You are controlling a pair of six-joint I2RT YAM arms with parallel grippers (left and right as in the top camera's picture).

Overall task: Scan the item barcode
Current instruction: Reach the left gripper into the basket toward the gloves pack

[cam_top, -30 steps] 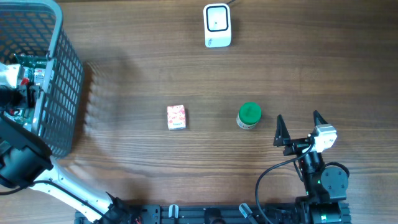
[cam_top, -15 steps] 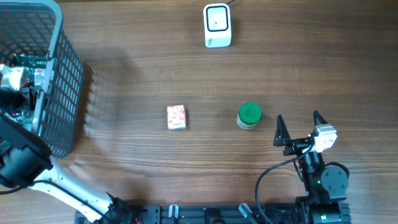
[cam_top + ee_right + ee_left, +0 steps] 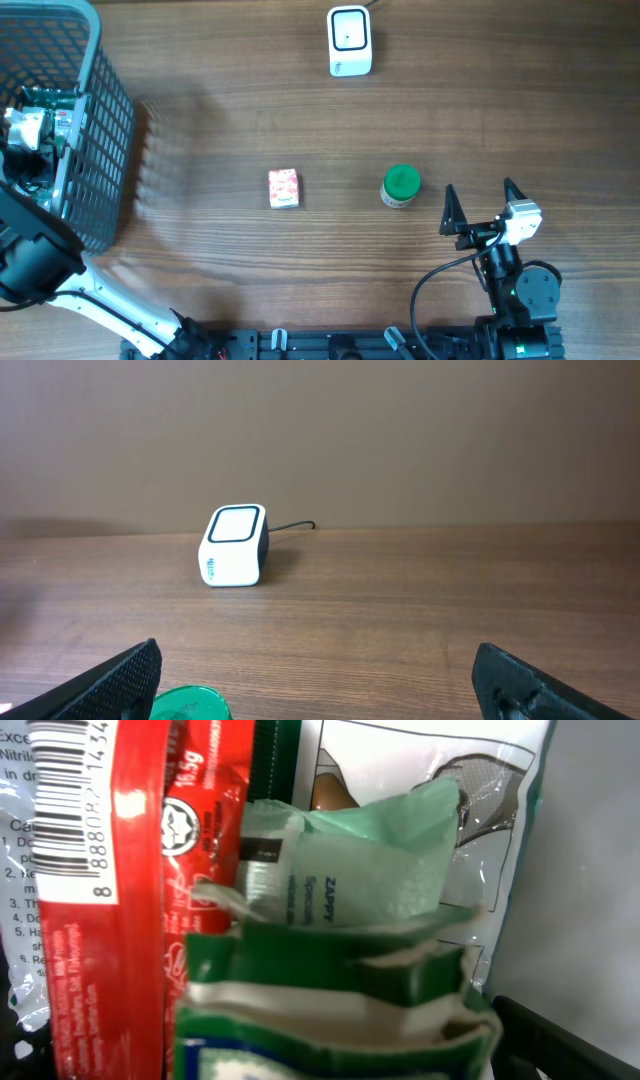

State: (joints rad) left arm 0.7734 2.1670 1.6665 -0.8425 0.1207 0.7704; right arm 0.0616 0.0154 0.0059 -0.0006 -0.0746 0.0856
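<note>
Red foil packet (image 3: 130, 920) lies among other packs in the wire basket (image 3: 100, 110) at the left end of the worktop (image 3: 220, 120); its long axis runs up and down the left wrist view, its barcode (image 3: 65, 800) near the upper end, facing the camera; a pale green sachet (image 3: 380, 870) and a green-and-white carton (image 3: 330, 1010) crowd it; the step in hand looks like choosing an item to pick; the left gripper (image 3: 28, 132) hangs over them, jaws wide, nothing clamped; next it must close on one pack, lift clear, and turn the barcode toward the white scanner (image 3: 349, 40), well apart; the right gripper (image 3: 478, 190) idles, jaws wide and empty.
</note>
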